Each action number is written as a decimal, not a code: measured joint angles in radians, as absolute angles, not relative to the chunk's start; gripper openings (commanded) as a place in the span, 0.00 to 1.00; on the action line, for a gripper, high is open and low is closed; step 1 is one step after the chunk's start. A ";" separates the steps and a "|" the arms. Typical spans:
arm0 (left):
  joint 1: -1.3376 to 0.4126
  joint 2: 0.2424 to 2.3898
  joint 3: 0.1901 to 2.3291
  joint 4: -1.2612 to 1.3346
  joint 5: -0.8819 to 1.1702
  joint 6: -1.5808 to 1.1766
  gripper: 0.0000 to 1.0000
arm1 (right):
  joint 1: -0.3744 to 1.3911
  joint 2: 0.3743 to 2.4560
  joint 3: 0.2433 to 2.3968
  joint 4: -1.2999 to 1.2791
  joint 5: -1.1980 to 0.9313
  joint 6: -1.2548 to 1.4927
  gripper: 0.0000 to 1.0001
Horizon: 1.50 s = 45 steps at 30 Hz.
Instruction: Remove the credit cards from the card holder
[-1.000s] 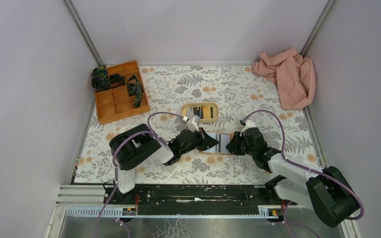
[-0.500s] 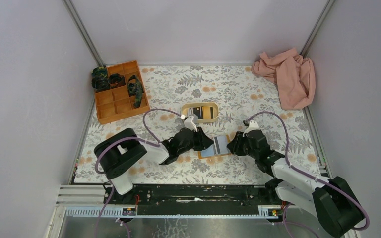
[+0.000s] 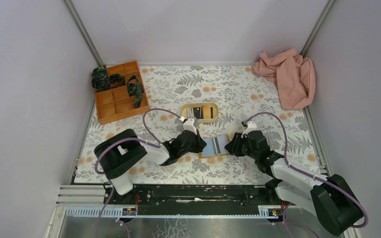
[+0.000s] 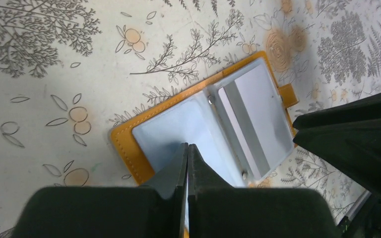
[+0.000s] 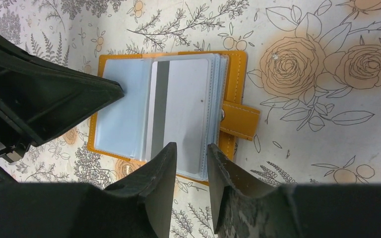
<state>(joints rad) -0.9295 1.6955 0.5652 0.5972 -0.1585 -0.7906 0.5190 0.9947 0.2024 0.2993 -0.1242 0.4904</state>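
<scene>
Black left gripper (image 4: 187, 146) fully closed, tips resting on light-blue left page of open orange card holder (image 4: 124, 145) lying flat mid-table, right gripper (image 5: 188, 148) partly open over striped card (image 5: 184, 99), clasping nothing, beige tray (image 3: 199, 103) beyond

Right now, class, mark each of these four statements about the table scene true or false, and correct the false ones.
1. The card holder lies open on the table. True.
2. The left gripper has its jaws wide apart. False: they are shut, with the tips at the holder's light blue inside.
3. A card with a dark stripe sits in one of the holder's clear sleeves. True.
4. The pink cloth lies in the orange box. False: it lies at the table's far right corner, apart from the box.
</scene>
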 measured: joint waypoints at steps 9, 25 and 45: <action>-0.942 1.776 0.572 0.706 -0.180 -0.793 0.00 | 0.519 1.040 0.202 0.309 -0.149 0.490 0.39; -0.943 1.819 0.511 0.885 -0.194 -0.797 0.00 | 0.519 1.013 0.194 0.349 -0.204 0.468 0.41; -0.943 1.826 0.487 0.934 -0.203 -0.809 0.00 | 0.521 0.977 0.186 0.319 -0.177 0.459 0.43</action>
